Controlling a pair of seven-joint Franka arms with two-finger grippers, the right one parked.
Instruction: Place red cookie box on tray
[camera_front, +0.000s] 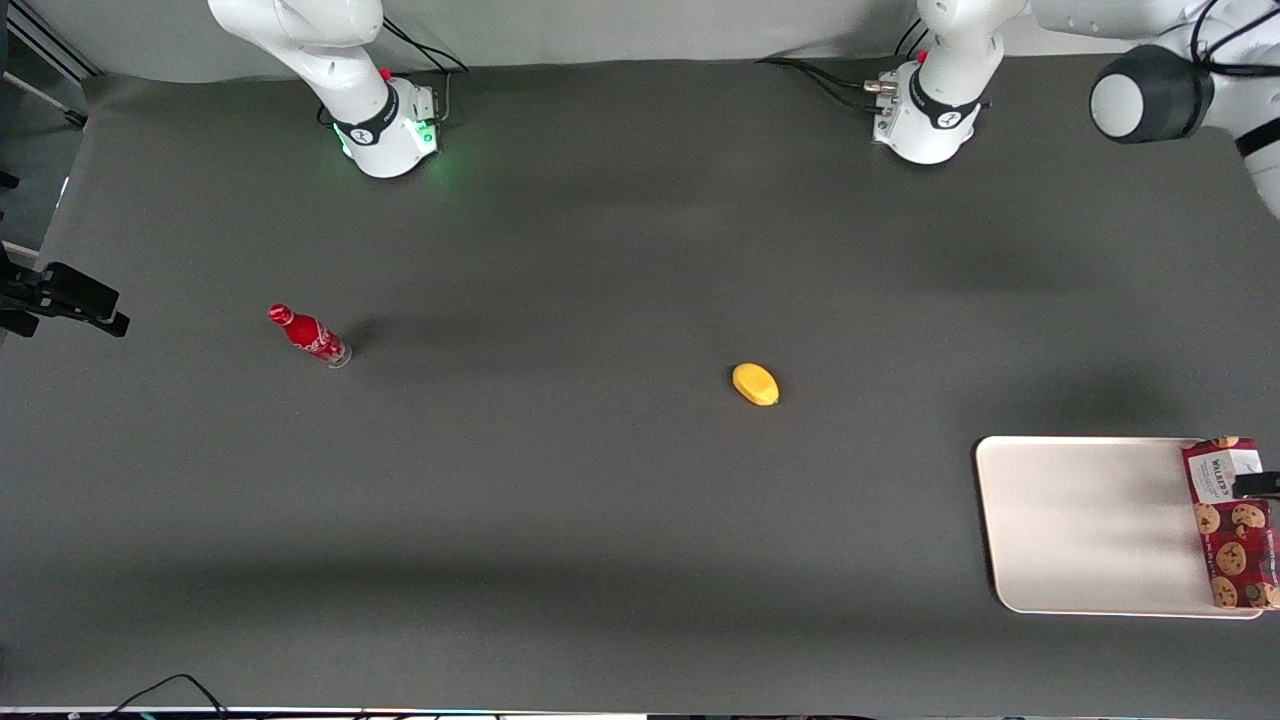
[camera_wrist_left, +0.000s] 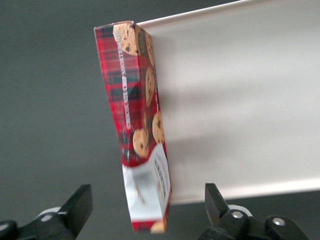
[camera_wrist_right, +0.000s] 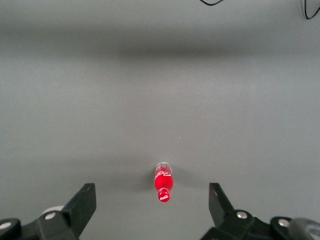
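The red cookie box (camera_front: 1232, 520) (camera_wrist_left: 137, 115), dark-red tartan with cookie prints and a white label panel, lies along the tray's edge at the working arm's end of the table. Part of it sits over the rim. The tray (camera_front: 1085, 525) (camera_wrist_left: 240, 100) is cream-white, flat and far larger than the box. My left gripper (camera_wrist_left: 148, 202) hovers over the label end of the box. It is open, with a clear gap between each finger and the carton. In the front view only one dark fingertip (camera_front: 1260, 485) shows beside the label.
A small red bottle (camera_front: 308, 335) (camera_wrist_right: 163, 182) stands toward the parked arm's end of the table. A yellow lemon-shaped object (camera_front: 755, 384) lies on the dark mat near the middle, farther from the front camera than the tray.
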